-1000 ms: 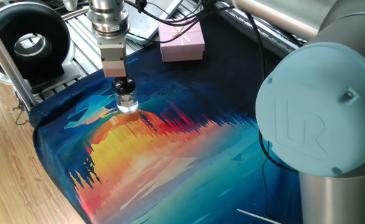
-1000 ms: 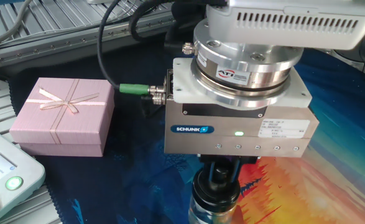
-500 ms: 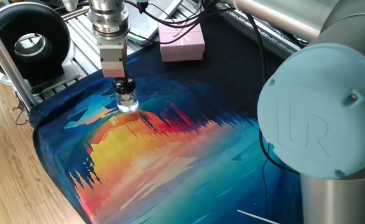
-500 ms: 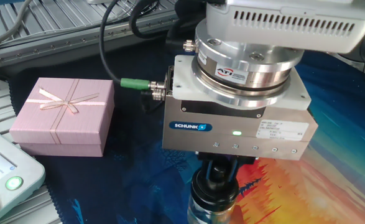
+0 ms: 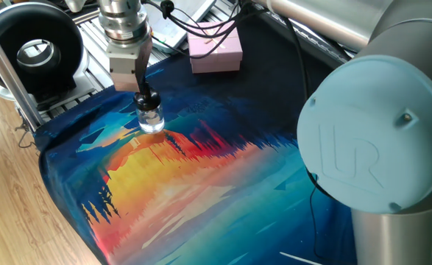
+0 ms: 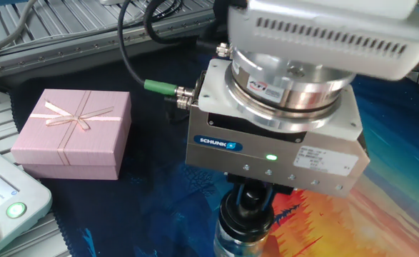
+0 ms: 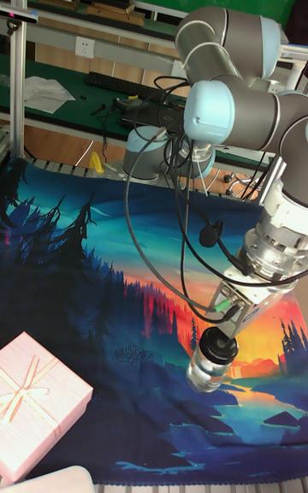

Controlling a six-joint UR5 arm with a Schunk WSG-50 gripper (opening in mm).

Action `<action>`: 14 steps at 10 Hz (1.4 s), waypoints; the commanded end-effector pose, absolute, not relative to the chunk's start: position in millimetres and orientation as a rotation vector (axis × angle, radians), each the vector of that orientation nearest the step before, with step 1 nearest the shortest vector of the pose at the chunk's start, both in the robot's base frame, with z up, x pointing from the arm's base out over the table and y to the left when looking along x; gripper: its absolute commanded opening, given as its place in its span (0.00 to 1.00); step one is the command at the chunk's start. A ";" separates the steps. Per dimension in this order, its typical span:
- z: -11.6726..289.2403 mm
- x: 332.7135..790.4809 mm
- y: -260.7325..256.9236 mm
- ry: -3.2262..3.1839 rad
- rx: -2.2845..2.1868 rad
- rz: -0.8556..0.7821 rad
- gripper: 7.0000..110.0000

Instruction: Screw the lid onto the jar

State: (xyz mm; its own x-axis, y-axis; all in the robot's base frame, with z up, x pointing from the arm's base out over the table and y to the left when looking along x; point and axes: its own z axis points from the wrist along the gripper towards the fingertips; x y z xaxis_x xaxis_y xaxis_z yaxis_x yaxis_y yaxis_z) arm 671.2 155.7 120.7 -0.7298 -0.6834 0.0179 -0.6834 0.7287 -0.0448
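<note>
**On the jar's neck, the lid is held from above**

At the left of the one fixed view, the gripper (image 5: 146,98) comes down from above, its fingers (image 6: 248,201) closed on the lid (image 7: 217,346). The lid sits on top of the jar (image 5: 151,121), which stands upright on the colourful mat (image 5: 201,184), its long axis vertical and its neck pointing up. Further right and behind, well apart, lies the pink gift box (image 5: 216,50).
</note>
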 end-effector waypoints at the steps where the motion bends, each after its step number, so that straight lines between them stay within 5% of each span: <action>1: 119.5 676.7 156.3 -2.963 1.070 0.035 0.15; 14: 117.6 692.2 155.1 -3.098 0.751 0.028 0.15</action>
State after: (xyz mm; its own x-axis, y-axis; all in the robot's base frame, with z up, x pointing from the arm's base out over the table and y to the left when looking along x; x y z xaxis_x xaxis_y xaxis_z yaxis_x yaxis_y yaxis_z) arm 690.1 152.1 119.7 -0.8674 -0.4969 -0.0278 -0.4954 0.8674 -0.0460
